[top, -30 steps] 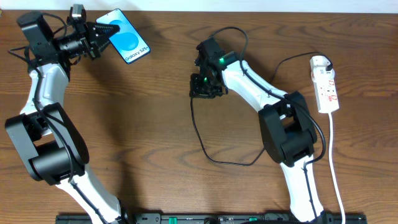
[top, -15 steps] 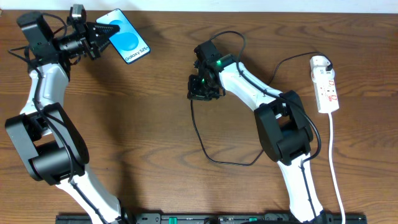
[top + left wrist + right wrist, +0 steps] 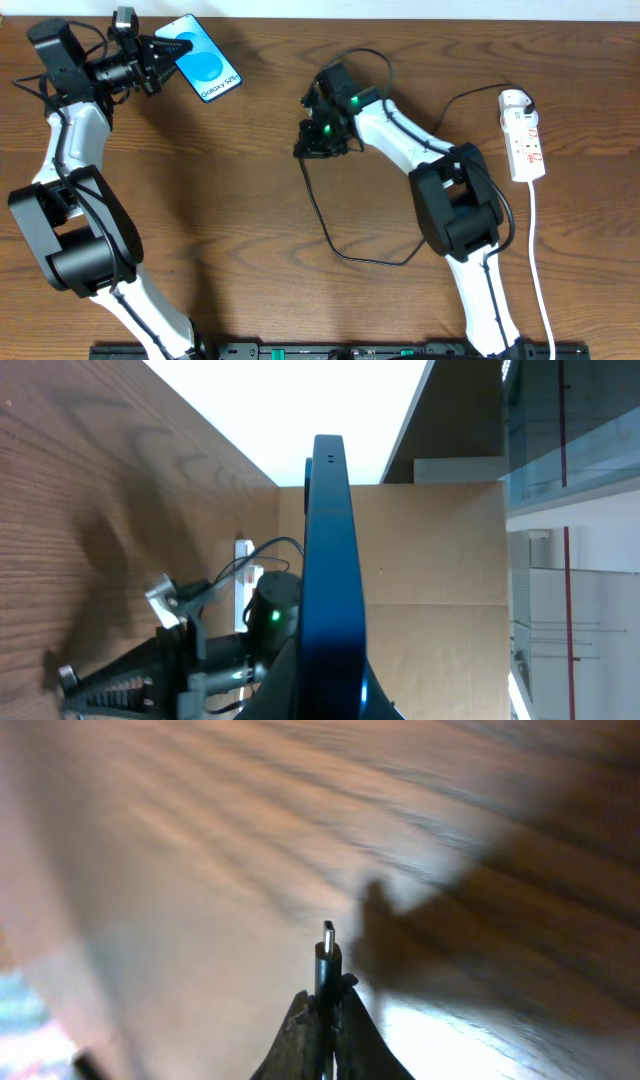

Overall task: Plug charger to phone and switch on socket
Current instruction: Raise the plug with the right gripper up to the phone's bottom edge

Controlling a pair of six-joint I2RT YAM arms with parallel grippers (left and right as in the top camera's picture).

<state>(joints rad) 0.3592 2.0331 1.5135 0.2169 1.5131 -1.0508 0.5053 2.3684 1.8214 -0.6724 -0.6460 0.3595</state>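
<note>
The charger (image 3: 318,215) is lying as a thin black cable in a loose loop across the middle of the table (image 3: 250,230). Its plug tip (image 3: 327,933) is poking out, metal end foremost, from between the fingertips of the right gripper (image 3: 318,140). That claw is pinching the plug body tight, with the jaws drawn narrow, and hovering near the wood. From there the cable is running toward the near side, curving round and climbing to the white adapter (image 3: 513,100), which is sitting in the far end of the socket (image 3: 527,150). The socket is lying along the right edge of the table, with its white cord (image 3: 537,260) trailing toward the near edge.

The phone (image 3: 205,68) is held in the air at the far left, well apart from the plug tip, with its blue screen facing up. The left gripper (image 3: 165,50) is clamping one end of it and holding it off the wood (the left wrist view is showing it edge-on, a dark slim bar).
</note>
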